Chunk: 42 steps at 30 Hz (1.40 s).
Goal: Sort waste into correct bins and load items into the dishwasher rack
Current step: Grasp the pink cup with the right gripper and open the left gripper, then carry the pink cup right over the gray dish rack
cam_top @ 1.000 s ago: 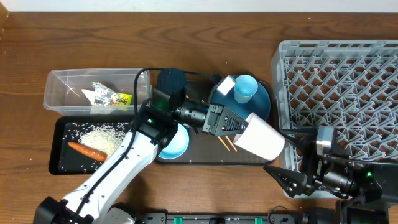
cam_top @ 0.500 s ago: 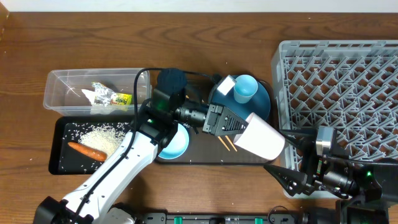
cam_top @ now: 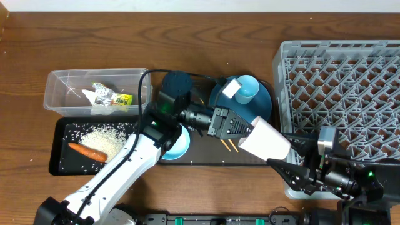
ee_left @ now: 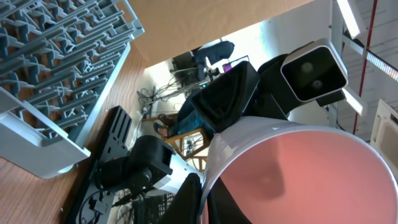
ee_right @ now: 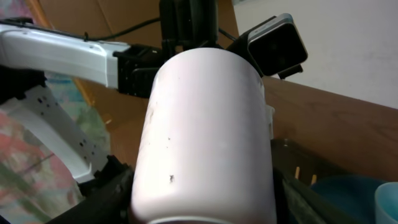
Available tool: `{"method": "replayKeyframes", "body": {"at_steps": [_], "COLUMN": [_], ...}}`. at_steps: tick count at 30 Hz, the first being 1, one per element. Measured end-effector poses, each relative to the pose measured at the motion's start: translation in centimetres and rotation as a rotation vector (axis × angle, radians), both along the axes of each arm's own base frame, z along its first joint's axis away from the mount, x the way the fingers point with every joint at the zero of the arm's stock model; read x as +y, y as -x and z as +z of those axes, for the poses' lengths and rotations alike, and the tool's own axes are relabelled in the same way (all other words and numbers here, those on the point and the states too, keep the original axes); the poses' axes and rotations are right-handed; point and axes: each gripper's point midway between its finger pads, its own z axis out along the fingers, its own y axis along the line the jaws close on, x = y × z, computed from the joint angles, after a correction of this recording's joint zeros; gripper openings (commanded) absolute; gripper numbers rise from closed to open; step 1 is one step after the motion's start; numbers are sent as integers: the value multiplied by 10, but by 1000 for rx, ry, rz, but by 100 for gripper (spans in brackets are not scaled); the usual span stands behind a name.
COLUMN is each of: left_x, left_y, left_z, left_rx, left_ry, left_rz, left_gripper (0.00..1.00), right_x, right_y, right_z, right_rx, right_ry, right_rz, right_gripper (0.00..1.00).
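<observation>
The left fingers (ee_left: 188,198) grip the rim of the small round pale pink cup (cam_top: 265,140), holding it on its side above the table (cam_top: 94,37). The right fingers (ee_right: 107,188) are spread wide on either side of its base; whether they touch it cannot be told. The large square grey plastic rack (cam_top: 375,62) lies to the right, partly beneath them.

From overhead, the left arm (cam_top: 134,156) hides most of the light blue bowl (cam_top: 180,147) and the upper ends of the chopsticks (cam_top: 229,145), the dishwasher rack (cam_top: 337,75) runs off the right edge, both wrist views crop the pale pink cup (ee_right: 205,137), and whether the right gripper (cam_top: 275,147) touches it cannot be told.
</observation>
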Motion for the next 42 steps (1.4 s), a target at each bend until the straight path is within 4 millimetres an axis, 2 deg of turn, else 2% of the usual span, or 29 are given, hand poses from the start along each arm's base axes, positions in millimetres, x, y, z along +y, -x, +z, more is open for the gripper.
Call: {"method": "replayKeyframes", "body": {"at_steps": [3, 4, 8, 20, 29, 33, 37, 42], "left_x": [0, 0, 0, -3, -2, 6, 20, 40], "left_y": [0, 0, -1, 4, 0, -11, -32, -56], "left_z": [0, 0, 0, -5, -9, -8, -9, -9], "left_rx": [1, 1, -8, -15, -22, -39, -49, -53], "left_ry": [-1, -1, 1, -7, -12, -5, -4, -8], "left_rz": [0, 1, 7, -9, 12, 43, 112, 200], "left_gripper": [8, 13, 14, 13, 13, 13, 14, 14], "right_x": [0, 0, 0, -2, -2, -2, -4, -5], "right_y": [0, 0, 0, -7, -16, -23, -32, -46], "right_z": [-3, -4, -5, 3, 6, 16, 24, 22], "right_rx": [9, 12, 6, -42, -21, -41, -35, 19], "right_ry": [3, 5, 10, 12, -7, -25, -49, -74], "right_rz": [-2, -3, 0, -16, 8, 13, 14, 16], "right_gripper": [57, 57, 57, 56, 56, 57, 57, 58]}}
